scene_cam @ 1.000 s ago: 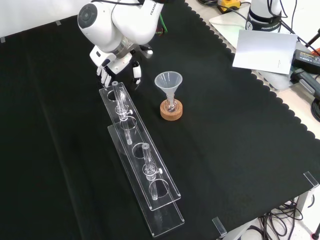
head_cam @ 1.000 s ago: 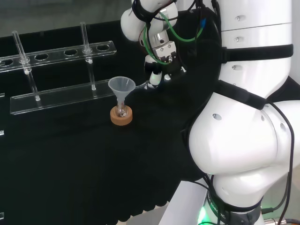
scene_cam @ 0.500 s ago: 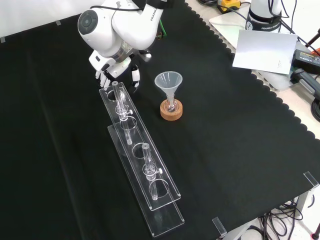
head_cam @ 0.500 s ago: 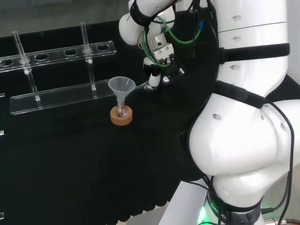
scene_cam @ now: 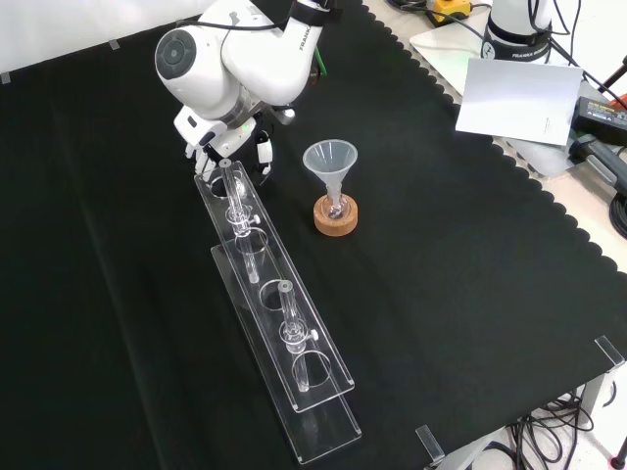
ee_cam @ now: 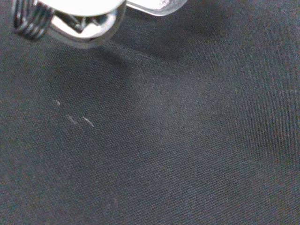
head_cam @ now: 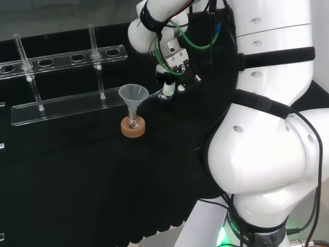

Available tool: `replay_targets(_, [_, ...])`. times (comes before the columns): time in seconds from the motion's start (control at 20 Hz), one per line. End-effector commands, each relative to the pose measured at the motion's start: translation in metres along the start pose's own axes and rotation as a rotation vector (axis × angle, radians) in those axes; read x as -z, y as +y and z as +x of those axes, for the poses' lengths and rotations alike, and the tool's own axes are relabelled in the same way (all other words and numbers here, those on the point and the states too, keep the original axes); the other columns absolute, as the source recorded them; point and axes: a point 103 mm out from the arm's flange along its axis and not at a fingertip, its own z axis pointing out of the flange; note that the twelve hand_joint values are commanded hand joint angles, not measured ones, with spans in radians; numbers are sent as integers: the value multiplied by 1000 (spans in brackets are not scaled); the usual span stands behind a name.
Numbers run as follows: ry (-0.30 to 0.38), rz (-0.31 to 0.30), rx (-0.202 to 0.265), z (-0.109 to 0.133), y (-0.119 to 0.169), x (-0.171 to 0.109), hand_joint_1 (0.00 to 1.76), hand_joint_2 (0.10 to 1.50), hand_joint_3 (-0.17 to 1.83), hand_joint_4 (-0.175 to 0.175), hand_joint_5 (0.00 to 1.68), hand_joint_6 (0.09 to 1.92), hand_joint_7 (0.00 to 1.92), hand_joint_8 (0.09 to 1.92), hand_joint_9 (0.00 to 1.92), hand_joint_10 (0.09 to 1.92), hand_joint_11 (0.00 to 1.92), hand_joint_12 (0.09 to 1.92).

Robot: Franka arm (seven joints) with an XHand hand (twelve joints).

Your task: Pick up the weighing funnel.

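In the head view the hand (head_cam: 168, 85) hangs just right of the big funnel (head_cam: 133, 94), fingers curled downward. A small clear piece, the weighing funnel (head_cam: 154, 94), pokes out from its fingertips toward the funnel's rim. The wrist view shows that clear piece (ee_cam: 154, 4) against a blurred part of the hand (ee_cam: 79, 18), casting a shadow on the cloth below. From the front, the hand (scene_cam: 223, 132) hovers at the far end of the clear rack (scene_cam: 279, 323), left of the funnel (scene_cam: 330, 159); the weighing funnel is too faint to make out there.
The funnel stands in a small flask on a cork ring (scene_cam: 336, 215). Two upright test tubes (scene_cam: 231, 191) (scene_cam: 288, 308) sit in the long rack (head_cam: 61, 105). White paper (scene_cam: 519, 98) and cables lie beyond the cloth's scalloped edge at the front view's upper right.
The hand has drifted a little left in the head view, closer to the funnel, with the clear piece staying at its fingertips. Funnel and rack have not moved.
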Motion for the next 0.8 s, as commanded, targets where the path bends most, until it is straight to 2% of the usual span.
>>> replay_targets(0.05, [-14,19,-8,-3,4,0,940,570,601,30,682,636,638,619,871,436,590,1255])
replay_targets(0.25, [-1,8,-5,-6,4,-1,943,572,603,43,718,653,640,619,874,436,594,1256])
replay_targets(0.45, [-10,1,-9,-3,5,-2,947,575,607,77,819,662,649,620,890,436,604,1253])
replay_targets(0.8, [-8,4,-10,-4,5,-4,954,578,611,83,855,655,656,620,900,434,615,1252])
